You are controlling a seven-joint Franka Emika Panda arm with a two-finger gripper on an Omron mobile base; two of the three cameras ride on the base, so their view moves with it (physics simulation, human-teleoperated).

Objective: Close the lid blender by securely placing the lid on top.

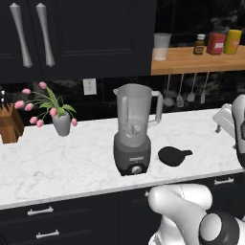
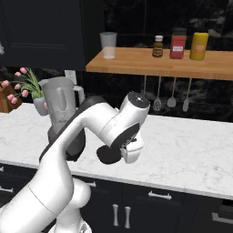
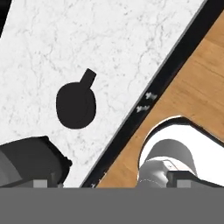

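Lid [image 1: 173,156]: one, a flat black disc lying on the white marble counter [image 1: 57,162] just right of the blender [image 1: 132,129], apart from it, its short tab pointing right and a little toward the far wall. Blender: one, a tall clear jar on a dark base with a knob, mouth uncovered, handle on the right side. Gripper [image 3: 111,183]: one, held well above the counter near its front edge; in the hand view the lid lies ahead of the finger tips and off to one side, not between them, so the coming move looks to be a descent onto the disc. Jaws: only small grey tips show at the bottom of the hand view, standing well apart with nothing between them. Others: one flower vase [image 1: 61,123], one knife block [image 1: 9,125], one clear cup [image 1: 161,46], three shelf jars.
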